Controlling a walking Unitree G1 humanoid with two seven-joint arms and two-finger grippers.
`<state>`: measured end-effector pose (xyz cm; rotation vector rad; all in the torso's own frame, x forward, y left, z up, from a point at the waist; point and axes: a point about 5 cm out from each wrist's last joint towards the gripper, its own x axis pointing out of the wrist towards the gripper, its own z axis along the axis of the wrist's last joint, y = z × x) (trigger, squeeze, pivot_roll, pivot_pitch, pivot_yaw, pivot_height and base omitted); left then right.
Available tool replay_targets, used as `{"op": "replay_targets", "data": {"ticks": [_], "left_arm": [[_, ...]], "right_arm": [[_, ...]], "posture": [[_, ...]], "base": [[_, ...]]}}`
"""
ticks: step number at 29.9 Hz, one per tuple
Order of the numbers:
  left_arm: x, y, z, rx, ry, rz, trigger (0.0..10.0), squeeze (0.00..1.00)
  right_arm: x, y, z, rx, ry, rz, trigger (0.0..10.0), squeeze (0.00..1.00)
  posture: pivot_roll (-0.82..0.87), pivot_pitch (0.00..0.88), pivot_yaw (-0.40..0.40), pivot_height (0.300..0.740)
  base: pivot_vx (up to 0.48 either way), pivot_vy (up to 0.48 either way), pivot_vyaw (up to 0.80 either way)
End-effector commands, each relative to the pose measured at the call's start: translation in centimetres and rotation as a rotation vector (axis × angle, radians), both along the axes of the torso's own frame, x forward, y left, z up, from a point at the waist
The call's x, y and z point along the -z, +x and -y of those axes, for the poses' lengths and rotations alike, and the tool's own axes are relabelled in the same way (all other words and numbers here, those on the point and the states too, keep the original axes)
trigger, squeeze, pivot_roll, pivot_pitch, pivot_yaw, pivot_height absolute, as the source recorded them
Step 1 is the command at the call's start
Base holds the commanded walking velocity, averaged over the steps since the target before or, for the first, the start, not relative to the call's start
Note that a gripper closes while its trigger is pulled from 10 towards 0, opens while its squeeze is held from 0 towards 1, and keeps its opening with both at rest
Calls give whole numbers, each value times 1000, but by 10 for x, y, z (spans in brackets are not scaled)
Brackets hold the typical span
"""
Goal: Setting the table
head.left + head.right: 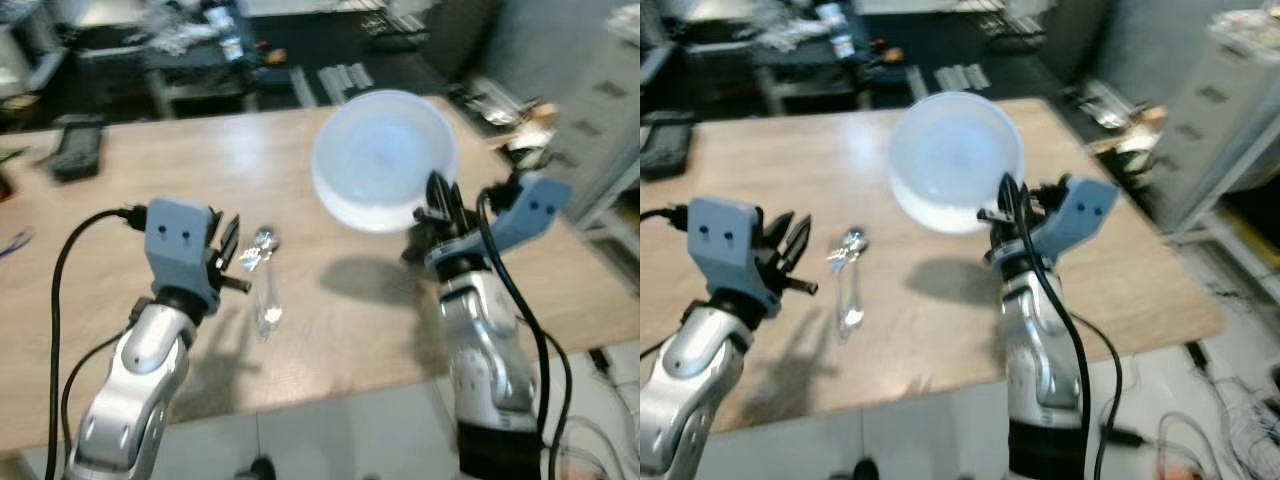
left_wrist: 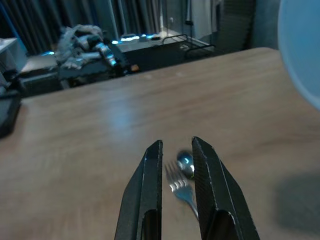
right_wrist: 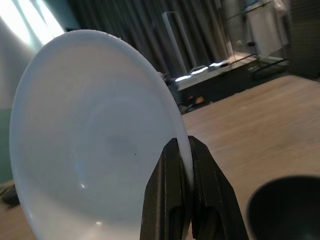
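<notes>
My right pincer (image 1: 437, 192) is clamped on the rim of the bowl (image 1: 383, 158), one finger inside the wall and one outside, as the right wrist view shows with both fingers (image 3: 170, 200) pressed against the white edge. The bowl is held above the bench (image 1: 120, 240), clear of the surface, and it casts a dark shadow (image 1: 365, 277) on the wood below and just to my left of the right arm. The bowl is white and translucent, tilted with its opening toward my head camera. My left pincer (image 1: 228, 250) hovers over the bench with its fingers a narrow gap apart and nothing between them. Just beyond its tips lie a spoon (image 1: 264, 241) and a fork (image 2: 181, 189), side by side and touching or nearly so, their heads pointing away from me; in the head views they blur into one shiny shape. The cutlery sits between my two arms, nearer the left one, well apart from the bowl's shadow. A dark flat object (image 1: 76, 148) lies at the far left of the bench; what it is I cannot tell. Beyond the far edge stand dark shelves with clutter (image 1: 200, 30).
</notes>
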<state>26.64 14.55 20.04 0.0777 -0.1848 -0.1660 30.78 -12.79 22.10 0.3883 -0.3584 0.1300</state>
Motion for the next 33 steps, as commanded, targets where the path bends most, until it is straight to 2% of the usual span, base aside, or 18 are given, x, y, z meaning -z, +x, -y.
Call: {"op": "replay_targets", "data": {"ticks": [1, 33], "left_arm": [[1, 2, 2, 10, 12, -6, 10000, 0], [3, 2, 4, 15, 5, -7, 10000, 0]], "right_arm": [[1, -2, 3, 17, 5, 6, 10000, 0], [4, -1, 3, 10, -1, -13, 10000, 0]], "posture": [[43, 60, 50, 740], [36, 55, 51, 740]], "base": [[-270, 0, 0], [-8, 0, -25]]}}
